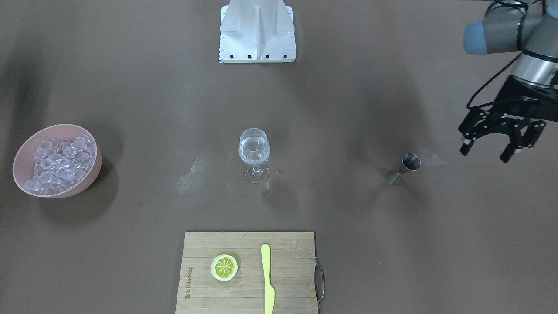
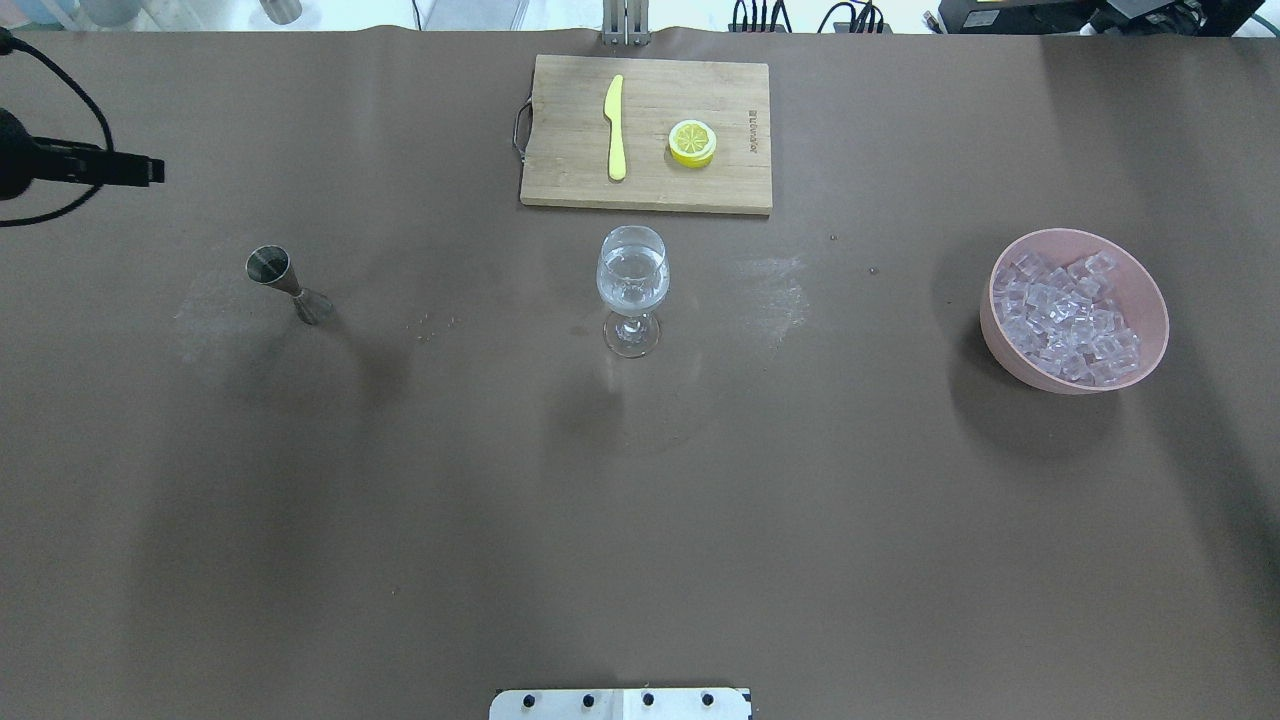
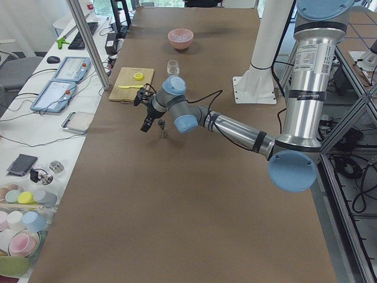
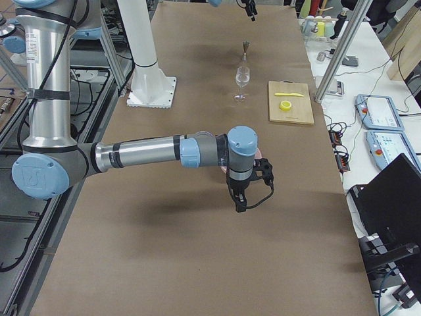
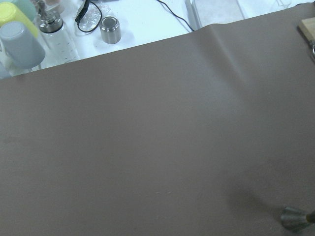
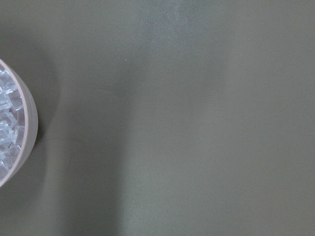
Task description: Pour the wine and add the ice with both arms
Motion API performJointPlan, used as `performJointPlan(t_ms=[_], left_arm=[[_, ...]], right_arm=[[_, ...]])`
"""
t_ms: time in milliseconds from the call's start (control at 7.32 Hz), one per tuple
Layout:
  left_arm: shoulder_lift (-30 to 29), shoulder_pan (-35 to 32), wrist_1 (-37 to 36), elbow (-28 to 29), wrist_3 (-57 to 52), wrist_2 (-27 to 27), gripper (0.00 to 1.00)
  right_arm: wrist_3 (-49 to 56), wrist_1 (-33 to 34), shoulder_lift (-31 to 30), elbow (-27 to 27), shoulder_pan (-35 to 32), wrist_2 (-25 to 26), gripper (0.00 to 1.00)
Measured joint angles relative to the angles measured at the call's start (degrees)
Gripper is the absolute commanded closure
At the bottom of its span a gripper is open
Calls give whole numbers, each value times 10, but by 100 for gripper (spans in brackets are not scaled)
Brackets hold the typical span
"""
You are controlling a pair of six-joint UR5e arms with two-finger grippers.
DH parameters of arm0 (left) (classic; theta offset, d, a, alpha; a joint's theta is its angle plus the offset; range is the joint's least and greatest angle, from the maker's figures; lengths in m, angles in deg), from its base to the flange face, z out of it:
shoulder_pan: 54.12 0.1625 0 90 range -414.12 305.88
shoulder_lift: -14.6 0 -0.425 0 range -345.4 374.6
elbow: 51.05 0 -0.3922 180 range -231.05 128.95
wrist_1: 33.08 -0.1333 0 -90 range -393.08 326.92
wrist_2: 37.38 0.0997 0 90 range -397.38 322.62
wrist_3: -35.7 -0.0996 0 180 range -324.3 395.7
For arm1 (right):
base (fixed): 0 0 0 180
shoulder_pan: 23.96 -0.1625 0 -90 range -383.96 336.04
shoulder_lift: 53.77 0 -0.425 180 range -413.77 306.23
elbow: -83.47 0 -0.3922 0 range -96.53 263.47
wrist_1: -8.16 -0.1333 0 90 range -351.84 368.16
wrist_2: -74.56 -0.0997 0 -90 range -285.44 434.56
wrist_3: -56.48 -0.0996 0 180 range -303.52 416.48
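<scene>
Our left gripper point(image 1: 487, 149) hangs over the table with its fingers spread and nothing between them, near the steel jigger point(image 1: 405, 168). Beyond the jigger stands the wine glass point(image 1: 254, 150), holding clear liquid. Our right gripper point(image 4: 241, 203) hovers just beside the pink bowl point(image 6: 31, 123); it is spread wide. The ice point(image 1: 59, 163) fills that bowl.

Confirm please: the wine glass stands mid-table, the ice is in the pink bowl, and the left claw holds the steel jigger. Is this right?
Not quite. The left claw is open and holds nothing; the steel jigger stands alone, apart from it, as the exterior front-facing view shows. The rest holds.
</scene>
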Motion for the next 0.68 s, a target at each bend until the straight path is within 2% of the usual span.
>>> performJointPlan(t_ms=[410, 683], left_arm=[[-2, 161, -77, -63, 131, 263, 2], [-1, 223, -114, -63, 225, 414, 2]], right_arm=[[0, 0, -1, 0, 0, 0, 0], [1, 0, -3, 0, 0, 0, 0]])
